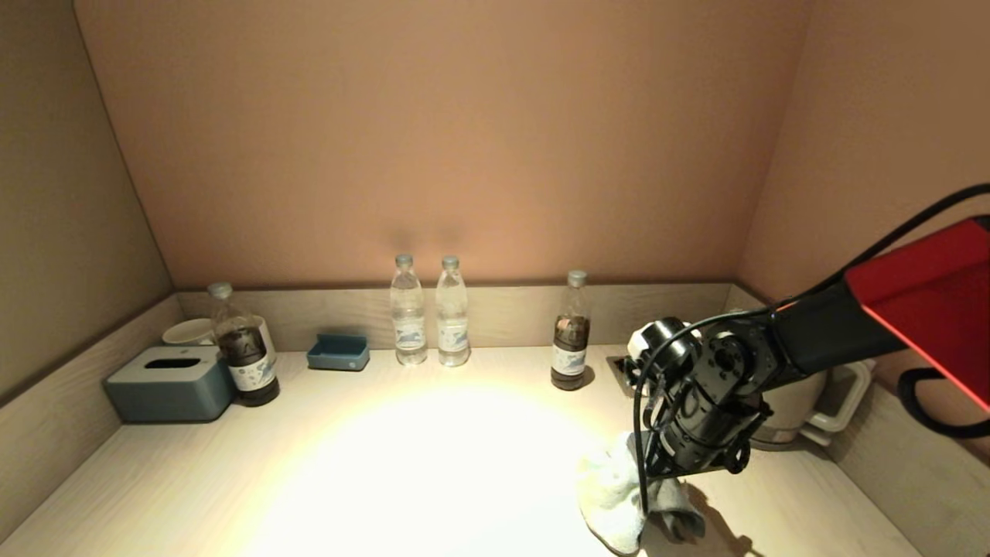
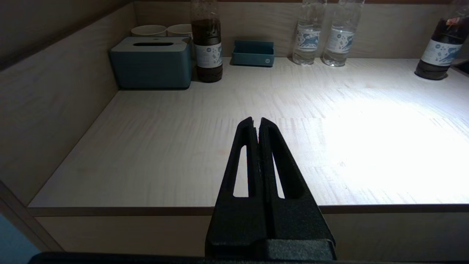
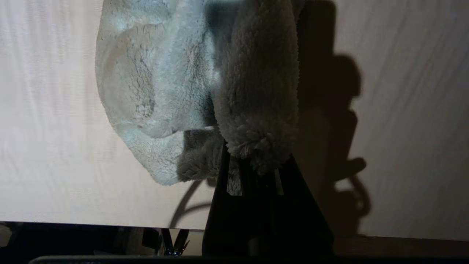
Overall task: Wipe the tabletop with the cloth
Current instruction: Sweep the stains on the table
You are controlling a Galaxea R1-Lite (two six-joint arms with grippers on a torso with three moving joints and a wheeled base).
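I have the right gripper (image 3: pixel 253 165) clamped on a fold of the cloth (image 3: pixel 176 91), low at the near right of the tabletop (image 1: pixel 433 464); I judge it holds an edge so the bulk can drag flat for wiping; the cloth trails from the fingertips, spread to one side and bunched just ahead of them, resting on the wood; bottles (image 1: pixel 429 317) and the tissue box (image 1: pixel 170 383) stand along the back, well apart from it; my left gripper (image 2: pixel 256 123) hangs closed and empty above the near left edge, parked.
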